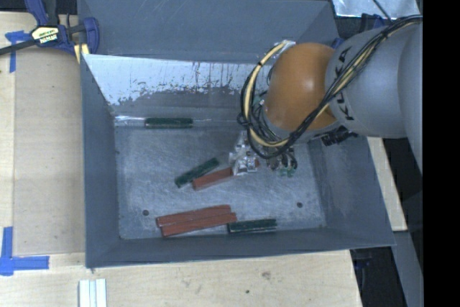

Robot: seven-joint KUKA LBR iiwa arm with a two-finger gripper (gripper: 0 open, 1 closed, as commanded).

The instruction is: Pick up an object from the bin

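Gripper (243, 162) sat low at mid-frame, at the right end of a short red-brown bar (213, 180) lying aslant just beside a dark green bar (198, 172); open or closed could not be told. A clean pick likely called for squaring across the red-brown bar alone, clear of the green neighbour, then lifting straight up from the bin (100, 176).

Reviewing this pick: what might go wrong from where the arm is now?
The gripper sits at the right end of the red-brown stick mid-bin, not over its middle. A grip there would likely let the stick tilt or slip out. The dark green stick lies right beside that one, seemingly touching, so it might be dragged or knocked along.
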